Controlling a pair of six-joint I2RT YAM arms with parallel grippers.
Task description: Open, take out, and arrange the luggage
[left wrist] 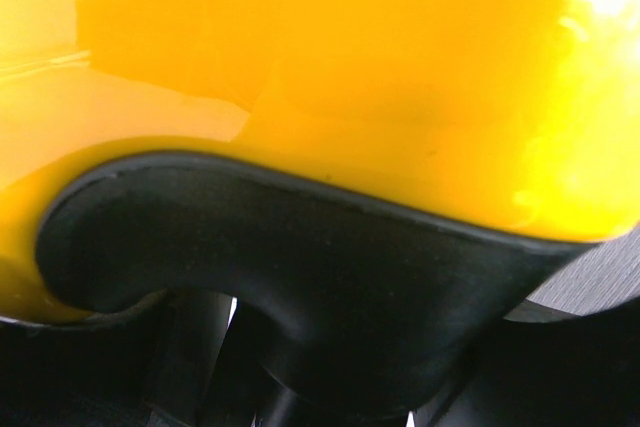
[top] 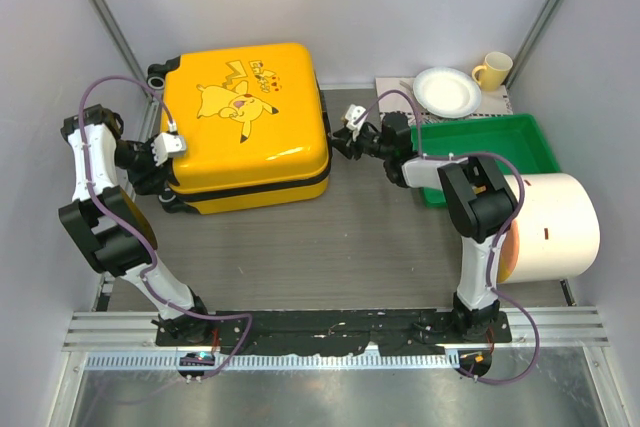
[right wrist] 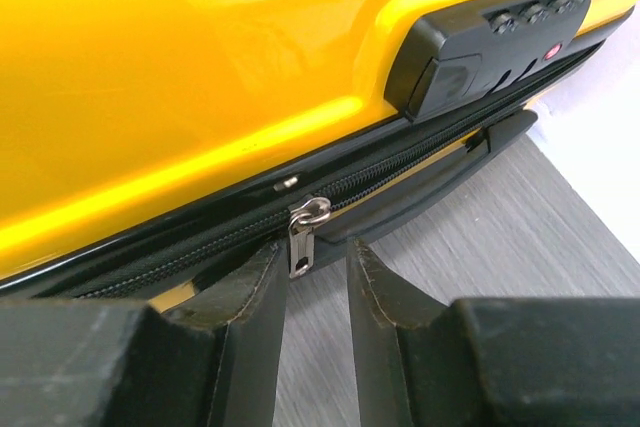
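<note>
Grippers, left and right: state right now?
Left gripper: close against the luggage; partly open, clamped on a black part of it.
Right gripper: open, holding nothing; the zipper pull hangs in the gap by one finger, not pinched.

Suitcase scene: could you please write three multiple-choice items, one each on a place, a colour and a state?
1. The green tray lies: A) right of the yellow suitcase; B) left of it; C) on it.
2. The cup beside the white plate is: A) blue; B) yellow; C) red.
3. The suitcase is: A) wide open; B) standing on its wheels; C) lying flat, shut.
Key: 1A, tray sits beyond its right side; 2B, top view shows it yellow; 3C, shells meet along the zipper.
</note>
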